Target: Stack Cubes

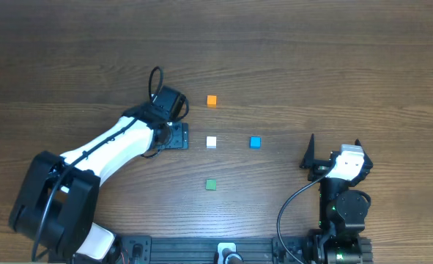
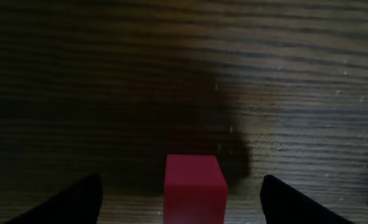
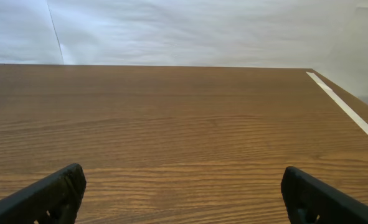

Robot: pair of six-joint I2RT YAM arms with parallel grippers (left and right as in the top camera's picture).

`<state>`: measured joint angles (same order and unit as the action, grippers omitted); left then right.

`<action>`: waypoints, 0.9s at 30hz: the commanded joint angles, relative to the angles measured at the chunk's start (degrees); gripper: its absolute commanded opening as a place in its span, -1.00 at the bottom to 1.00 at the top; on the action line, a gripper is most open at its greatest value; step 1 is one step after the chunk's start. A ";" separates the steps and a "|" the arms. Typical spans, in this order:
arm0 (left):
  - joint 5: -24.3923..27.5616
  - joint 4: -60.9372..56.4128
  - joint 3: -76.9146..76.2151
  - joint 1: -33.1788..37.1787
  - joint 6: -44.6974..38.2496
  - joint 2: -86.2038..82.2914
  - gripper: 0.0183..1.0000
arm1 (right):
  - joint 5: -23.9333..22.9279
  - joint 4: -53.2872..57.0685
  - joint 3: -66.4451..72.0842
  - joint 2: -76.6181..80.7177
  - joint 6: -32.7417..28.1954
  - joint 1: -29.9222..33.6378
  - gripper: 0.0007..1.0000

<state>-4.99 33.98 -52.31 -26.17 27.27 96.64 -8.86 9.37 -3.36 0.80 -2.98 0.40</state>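
The left gripper (image 1: 174,136) is spread open just left of the white cube (image 1: 211,141). Its wrist view shows a red cube (image 2: 195,186) on the table between the fingers, touching neither, where from above the gripper covers that spot. The right gripper (image 1: 333,152), well right of the white cube, is also spread open.

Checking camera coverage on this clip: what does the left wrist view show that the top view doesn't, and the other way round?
Left wrist view's extra: a red cube on the table, between the fingers of the open left pincer and touching neither. Top view's extra: orange cube, white cube, blue cube and green cube, plus the right pincer, open. Shared: the table and the left pincer.
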 commanded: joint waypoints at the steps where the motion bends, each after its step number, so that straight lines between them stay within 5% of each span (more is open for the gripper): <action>1: -0.87 -0.13 -0.96 0.20 -1.14 0.90 0.51 | 0.44 -0.17 0.59 -0.52 0.13 0.37 0.98; 27: -0.68 -1.03 -0.96 0.20 -1.14 2.05 -0.25 | 0.44 -0.20 0.59 -0.52 0.13 0.37 0.99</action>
<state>-4.99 33.12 -52.31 -26.17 26.59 98.08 -8.86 9.37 -3.36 0.80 -3.01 0.40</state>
